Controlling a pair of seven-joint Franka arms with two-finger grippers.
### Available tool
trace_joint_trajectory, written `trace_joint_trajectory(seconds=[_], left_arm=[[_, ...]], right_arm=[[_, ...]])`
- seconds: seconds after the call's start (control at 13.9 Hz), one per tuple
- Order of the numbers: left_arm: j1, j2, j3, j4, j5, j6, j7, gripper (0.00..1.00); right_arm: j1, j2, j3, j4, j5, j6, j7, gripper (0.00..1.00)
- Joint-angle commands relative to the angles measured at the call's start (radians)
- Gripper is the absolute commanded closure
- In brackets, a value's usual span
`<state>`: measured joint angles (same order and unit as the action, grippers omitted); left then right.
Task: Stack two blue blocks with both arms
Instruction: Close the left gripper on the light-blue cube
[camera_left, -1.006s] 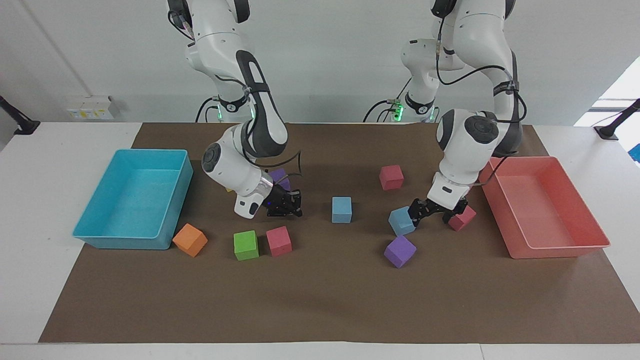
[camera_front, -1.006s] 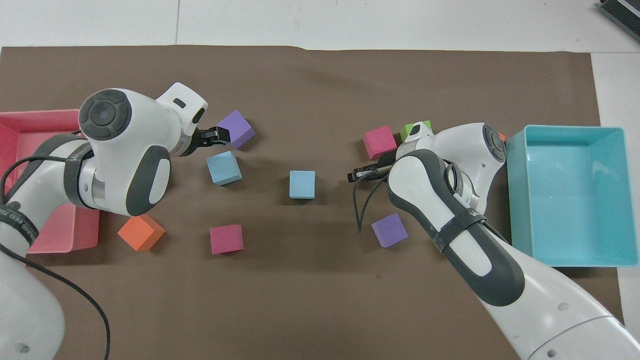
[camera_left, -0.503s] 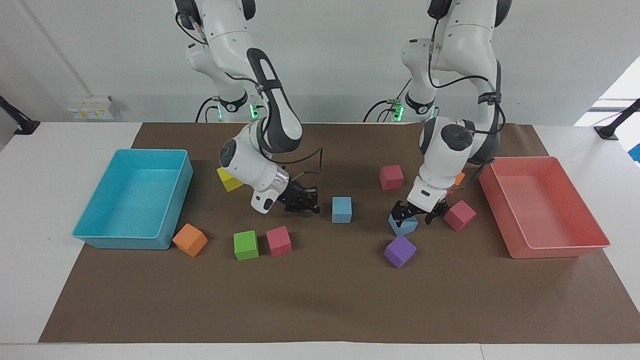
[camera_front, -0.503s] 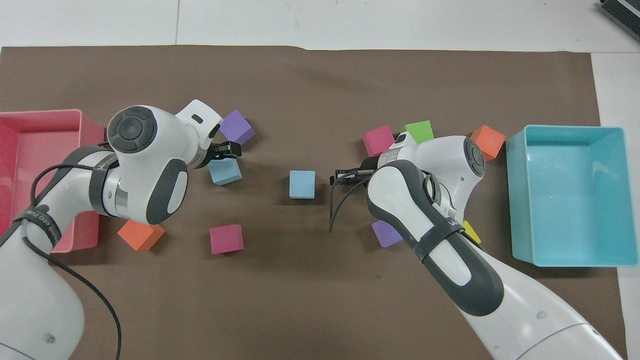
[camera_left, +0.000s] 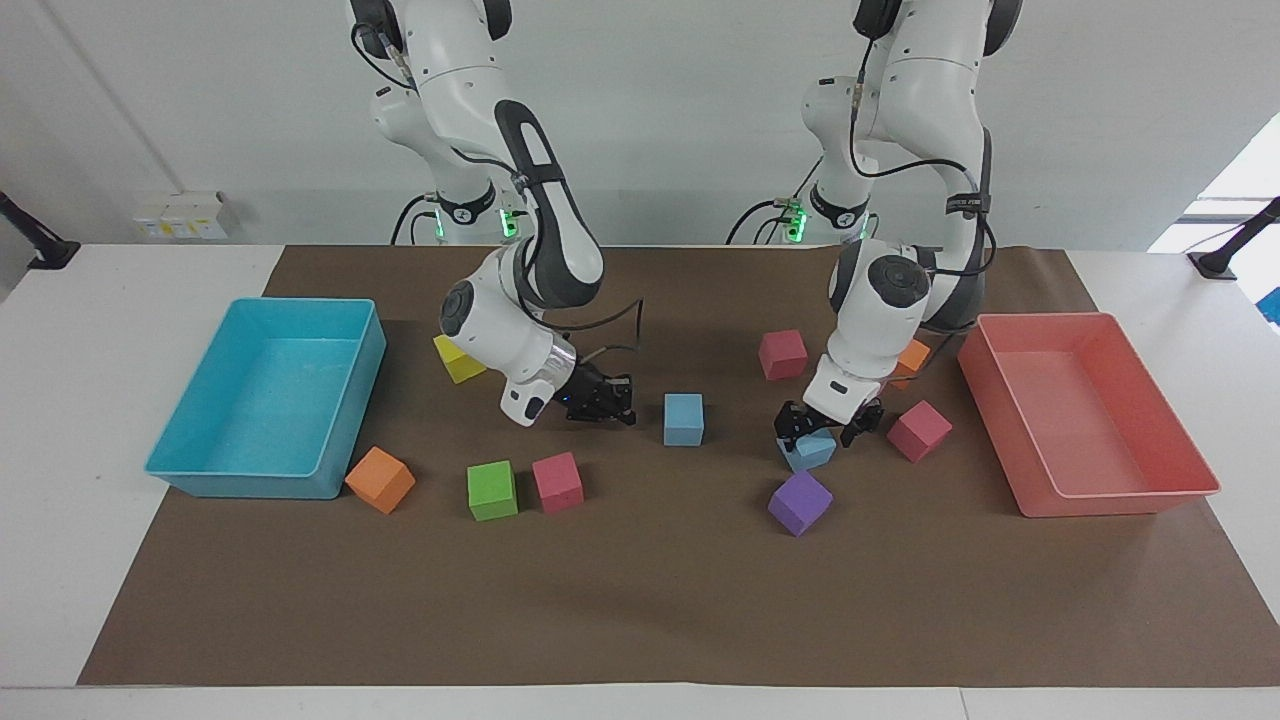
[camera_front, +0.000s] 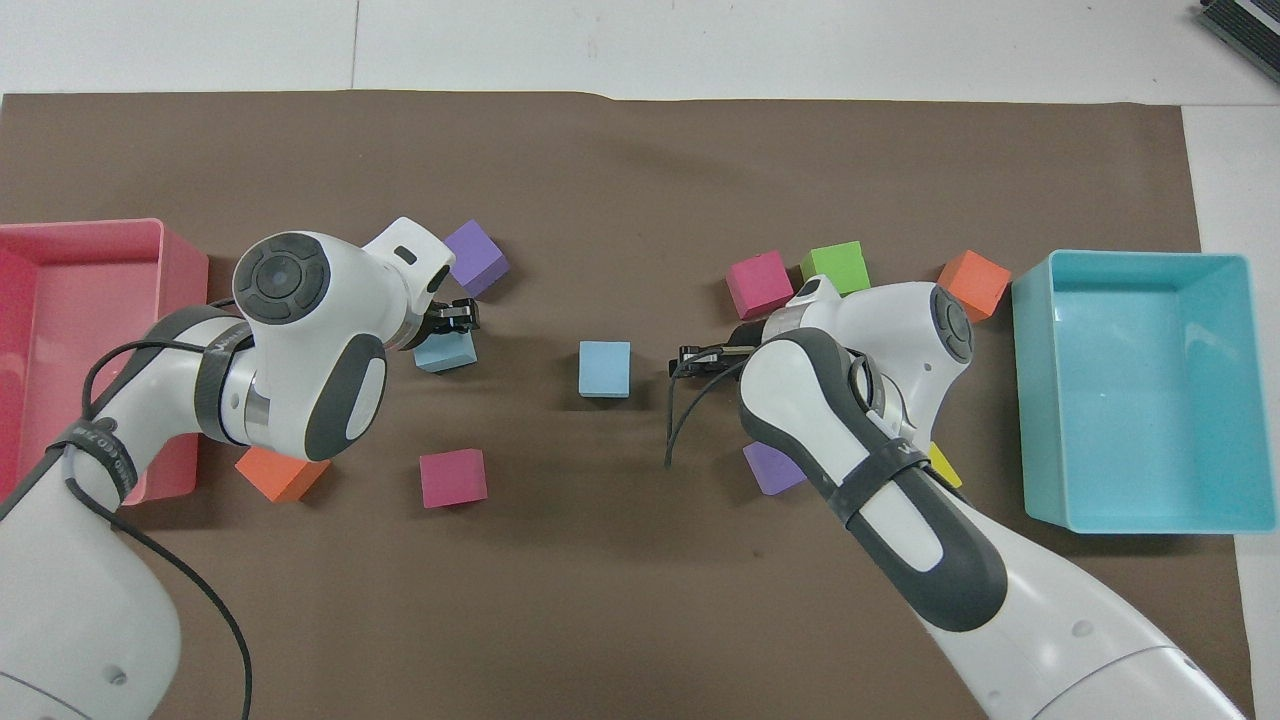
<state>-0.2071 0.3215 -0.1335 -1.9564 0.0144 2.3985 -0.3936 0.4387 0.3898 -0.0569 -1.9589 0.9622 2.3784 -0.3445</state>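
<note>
1. Turquoise tray (camera_left: 250, 483) at the right arm's end of the table, empty; not part of the stack.
2. Right gripper (camera_left: 612, 408) low over the mat, pinched fully together on nothing, just beside the middle blue block (camera_left: 684, 419), toward the right arm's end. Probably parked there to steady or guard that block as the base of the stack.
3. Middle blue block flat on the mat, square and free, well apart from the other cubes; a sensible base.
4. Left gripper (camera_left: 826, 428) down on the second blue block (camera_left: 812, 451), narrowed onto it; judged a fresh hold ahead of lifting. Purple cube (camera_left: 799, 503) and pink cube (camera_left: 918, 431) close by, so a straight lift looks safest.
5. Pink tray (camera_left: 1120, 500) at the left arm's end, empty.
6. No brand, label or writing readable anywhere.
</note>
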Motion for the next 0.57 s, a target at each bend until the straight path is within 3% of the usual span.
trace_joint_trajectory(seconds=[0.0,0.22,0.5], left_arm=[[-0.018,-0.015,0.018,-0.012,-0.007,-0.016,-0.002,0.99],[-0.017,-0.025,0.018,-0.010,0.001,-0.024,-0.002,1.00],[-0.017,-0.073,0.022,0.066,0.009,-0.186,-0.002,1.00]], right_arm=[[-0.002,-0.028,0.006,-0.031,0.029,0.024,0.010,1.00],[-0.002,-0.029,0.006,-0.031,0.029,0.024,0.013,1.00],[0.000,-0.029,0.006,-0.031,0.029,0.025,0.025,1.00]])
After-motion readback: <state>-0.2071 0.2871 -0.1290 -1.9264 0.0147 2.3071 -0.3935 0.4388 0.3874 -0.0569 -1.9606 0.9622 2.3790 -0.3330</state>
